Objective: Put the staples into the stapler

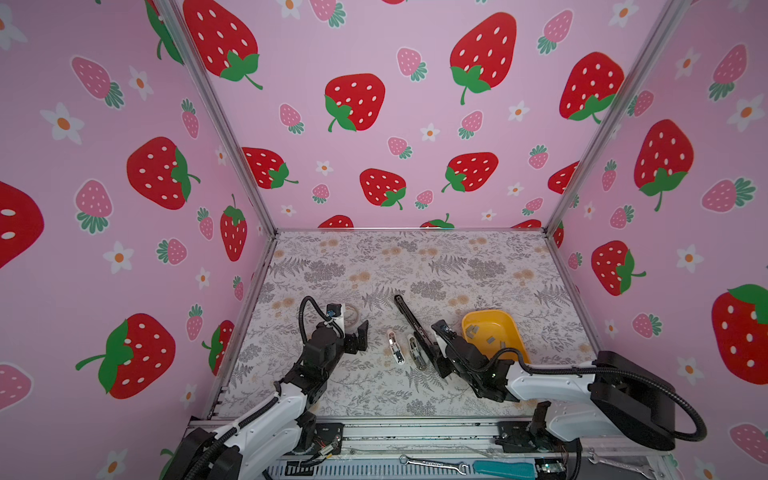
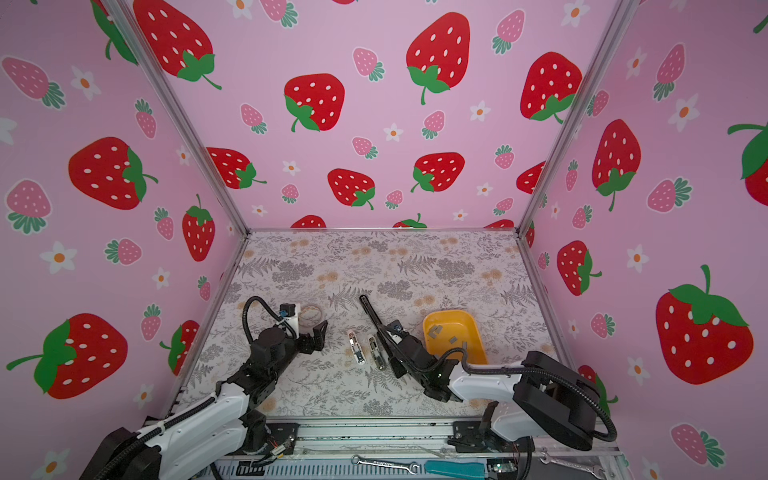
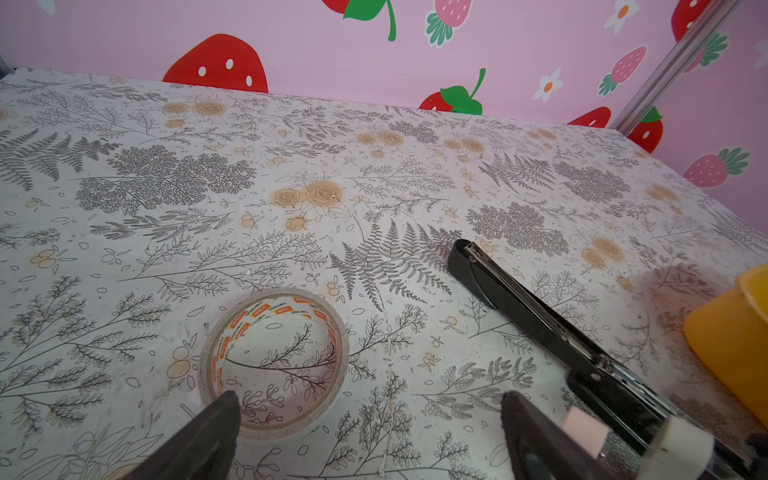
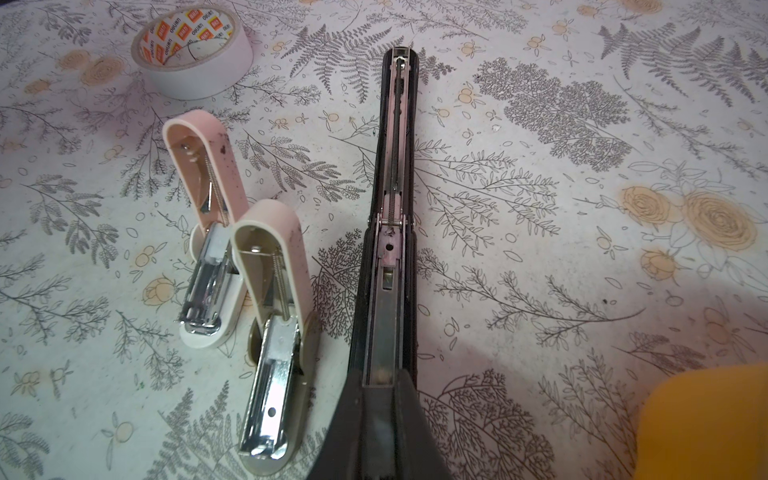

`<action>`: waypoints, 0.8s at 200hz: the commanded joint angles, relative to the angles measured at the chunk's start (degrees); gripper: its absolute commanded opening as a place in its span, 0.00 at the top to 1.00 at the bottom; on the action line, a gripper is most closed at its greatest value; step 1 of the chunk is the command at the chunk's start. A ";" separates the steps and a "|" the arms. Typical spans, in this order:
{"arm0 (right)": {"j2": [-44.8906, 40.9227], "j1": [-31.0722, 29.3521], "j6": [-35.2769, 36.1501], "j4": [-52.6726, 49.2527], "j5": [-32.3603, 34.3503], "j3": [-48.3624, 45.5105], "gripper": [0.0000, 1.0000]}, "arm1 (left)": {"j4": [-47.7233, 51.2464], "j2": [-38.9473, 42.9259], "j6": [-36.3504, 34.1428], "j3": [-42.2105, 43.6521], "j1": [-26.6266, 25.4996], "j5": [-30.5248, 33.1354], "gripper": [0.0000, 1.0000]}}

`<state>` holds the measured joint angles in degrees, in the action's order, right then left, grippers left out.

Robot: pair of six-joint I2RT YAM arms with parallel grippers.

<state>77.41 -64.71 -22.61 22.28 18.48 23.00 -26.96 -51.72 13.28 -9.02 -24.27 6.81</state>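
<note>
While the opened black stapler (image 4: 392, 187) runs lengthwise away from the robot, the right gripper (image 4: 380, 390) sits closed at its near end. Staples (image 1: 471, 330) lie in the adjacent yellow tray (image 1: 498, 322); the left gripper (image 3: 372, 401) gapes.

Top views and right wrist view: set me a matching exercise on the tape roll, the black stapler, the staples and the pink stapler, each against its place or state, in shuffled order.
Things:
1. tape roll
2. black stapler
3. staples
4. pink stapler

Places or states:
A. opened out flat, with the shut right tool at its near end
B. loose in the yellow tray
C. lid raised, left of the beige stapler in both top views
D. lying flat by the open left tool

Pairs: 1-D, 2-A, 3-B, 4-C.
</note>
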 commanded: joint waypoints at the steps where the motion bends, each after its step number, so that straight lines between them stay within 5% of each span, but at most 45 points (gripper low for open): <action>1: 0.71 0.28 -0.04 0.39 0.14 0.63 0.98 | -0.63 0.48 -0.36 -0.56 -0.16 -0.48 0.01; 160: -2.25 0.11 -4.54 -2.96 -3.11 -2.44 0.98 | -0.47 0.79 -0.45 -0.41 -0.25 -0.83 0.01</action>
<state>75.94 -64.62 -25.74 21.65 16.60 21.69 -26.96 -51.42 13.28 -9.02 -24.27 6.79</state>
